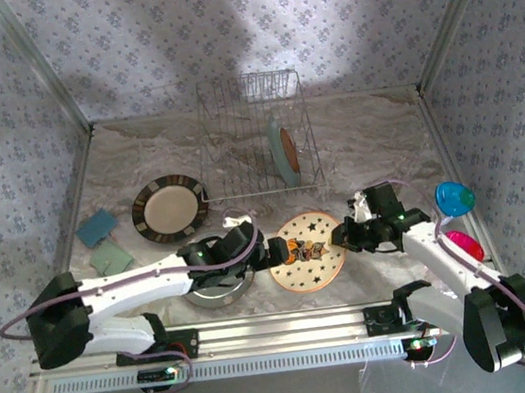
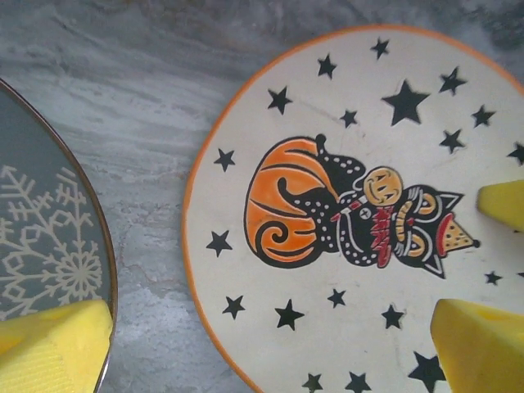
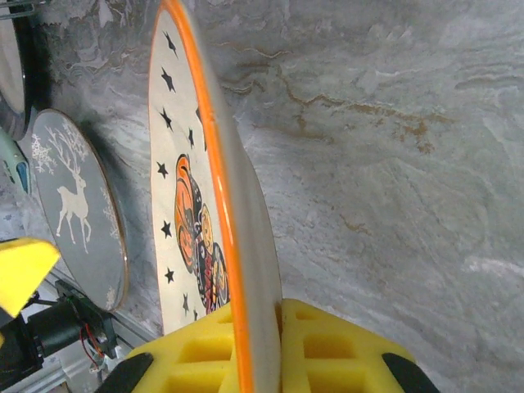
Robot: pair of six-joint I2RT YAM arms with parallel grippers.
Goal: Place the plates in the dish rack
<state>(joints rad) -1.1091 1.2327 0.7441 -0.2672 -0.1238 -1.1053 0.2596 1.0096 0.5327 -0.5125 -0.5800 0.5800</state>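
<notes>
Round orange-rimmed cream plate with black stars (image 1: 312, 257) faces up in front of the silvery wire dish rack (image 1: 238, 152), its picture running left-right. Right pincer (image 1: 341, 237) clamps its right rim; left pincer (image 1: 281, 251) gapes wide above.

Glossy glazed star plate (image 2: 270, 106); spongy matt foam fingers (image 2: 483, 344).

The star plate (image 2: 327, 205) is cream with an orange rim, scattered black stars, and an orange pumpkin beside a black cat at its centre. The grey plate (image 3: 78, 205) bears a white reindeer and white snowflakes. The striped plate (image 1: 169, 208) has a dark-brown striped rim around a cream centre. The plate in the silvery wire dish rack (image 1: 227, 134) is pale teal (image 1: 280, 157). The left end effector (image 2: 266, 360) and right end effector (image 3: 254, 352) have bright yellow pads (image 2: 471, 344). The table (image 1: 379, 136) is grey-white marble with brownish veins. One cup (image 1: 454, 198) is blue, the other (image 1: 465, 245) pink.
</notes>
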